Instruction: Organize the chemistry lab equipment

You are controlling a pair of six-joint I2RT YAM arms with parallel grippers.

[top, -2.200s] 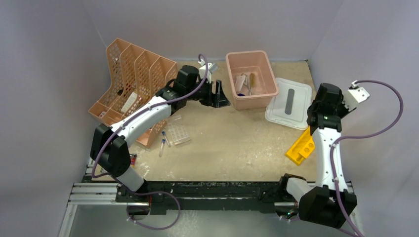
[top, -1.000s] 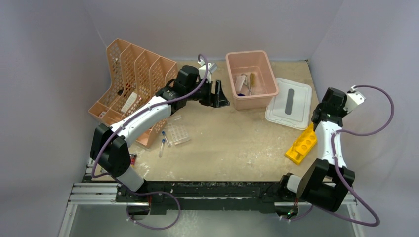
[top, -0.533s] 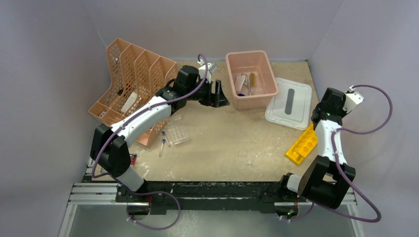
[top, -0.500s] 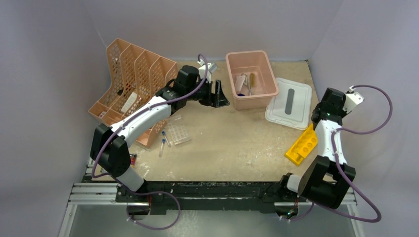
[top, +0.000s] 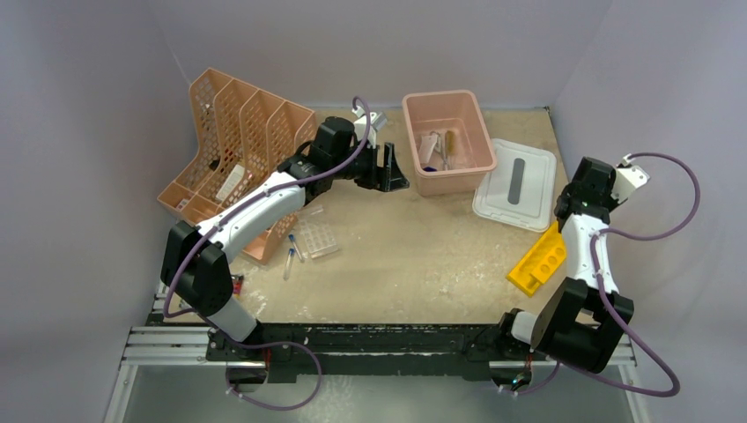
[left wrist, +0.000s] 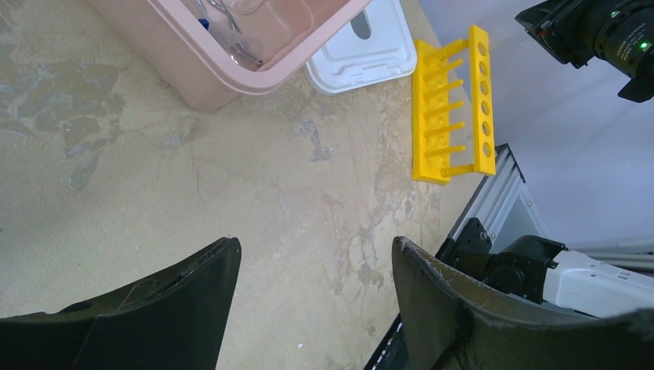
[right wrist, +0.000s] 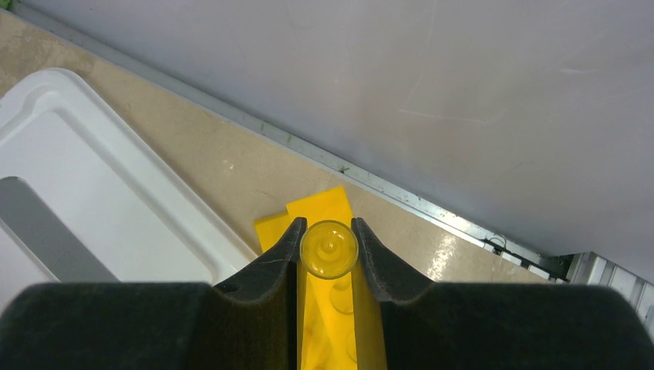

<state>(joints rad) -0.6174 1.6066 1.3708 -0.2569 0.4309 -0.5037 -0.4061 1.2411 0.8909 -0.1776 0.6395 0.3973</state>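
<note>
My right gripper (right wrist: 329, 245) is shut on a clear tube (right wrist: 329, 248), seen end-on between the fingers, directly over the far end of a yellow tube rack (right wrist: 332, 324). In the top view the right gripper (top: 564, 218) hangs over that rack (top: 536, 261) at the right. My left gripper (top: 388, 172) is open and empty beside the pink bin (top: 440, 97), which holds a blue-based flask (top: 429, 164) and metal forceps (top: 445, 150). Two blue-capped tubes (top: 291, 256) and a clear tube rack (top: 319, 238) lie on the table at the left. In the left wrist view the left gripper (left wrist: 312, 247) has its jaws wide apart over bare table.
An orange perforated file organiser (top: 238, 145) stands at the back left, under my left arm. A white bin lid (top: 515, 183) lies between the pink bin and the yellow rack. Walls close in the left, back and right sides.
My right arm swung outward and lowered the tube over the yellow rack; in the last half second it barely moved. The left arm has not moved.
</note>
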